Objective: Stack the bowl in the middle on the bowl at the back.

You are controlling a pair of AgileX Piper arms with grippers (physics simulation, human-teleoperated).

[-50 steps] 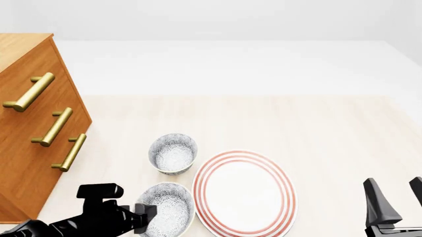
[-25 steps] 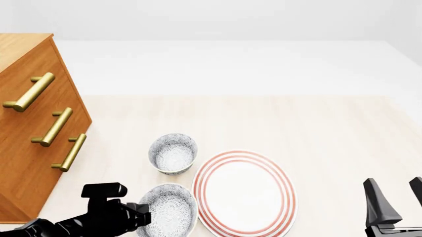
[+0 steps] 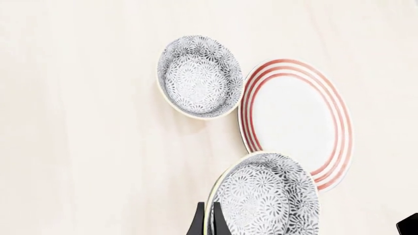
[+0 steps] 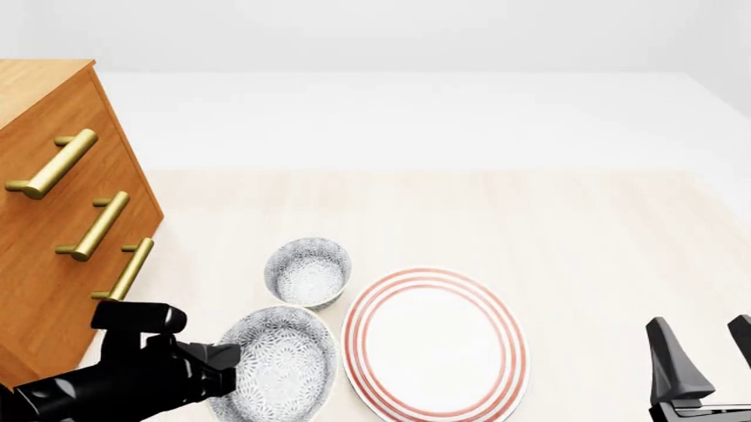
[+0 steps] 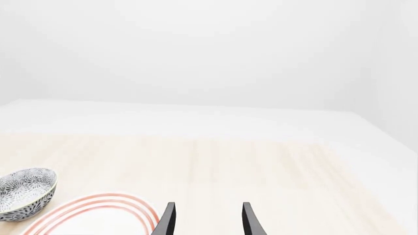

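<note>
In the left wrist view, the left tool (image 3: 206,223) is pinched narrow on the near rim of the small round white bowl with dense grey speckling (image 3: 265,196), the one from the middle, which overlaps the edge of the large white plate with red rings (image 3: 297,110); its look-alike speckled bowl at the back (image 3: 197,76) sits apart across bare pale wooden bench (image 3: 78,122). In the front view, the held bowl (image 4: 273,362) looks larger, tilted and shifted left compared with a second ago, so I judge it has been lifted, though contact with the bench is hard to rule out. Open bench lies beyond the back bowl (image 4: 308,272); the orange wooden drawer chest with brass handles (image 4: 59,229) crowds the left. In the right wrist view, the right tool (image 5: 206,220) hangs parted and empty over bare bench to the right of the plate.
</note>
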